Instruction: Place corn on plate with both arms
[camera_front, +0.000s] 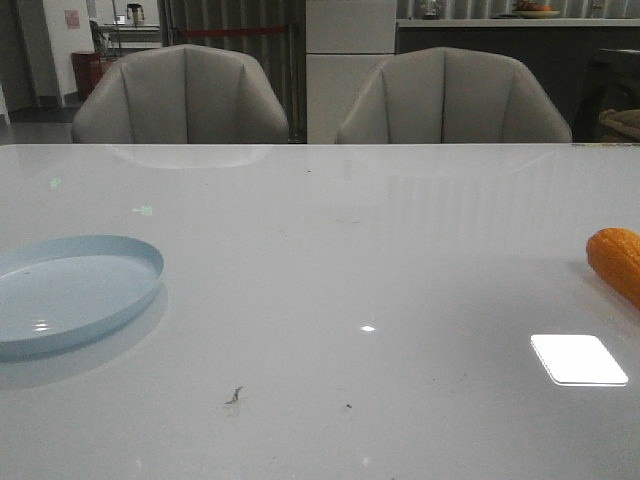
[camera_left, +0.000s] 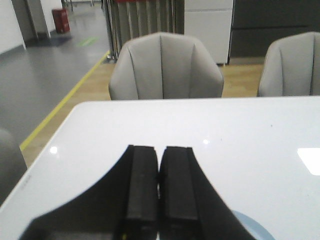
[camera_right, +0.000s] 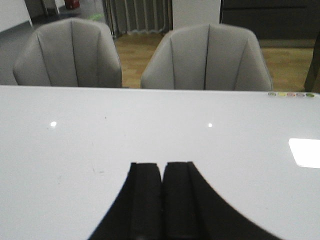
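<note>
Nothing is done yet: the corn (camera_front: 616, 262) lies on the table (camera_front: 330, 260), far from the plate (camera_front: 70, 290). Left fingers (camera_left: 142, 185) and right fingers (camera_right: 146, 200) are pressed together, holding nothing; only the plate's rim shows beside the left pair.

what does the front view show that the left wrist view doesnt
Only the front view shows the corn, lying at the table's right edge, and most of the plate at the left. Only the left wrist view shows the left gripper, jaws shut and holding nothing, plus the floor with a yellow line. Both show the white table, two grey chairs behind it, and part of the plate.
</note>
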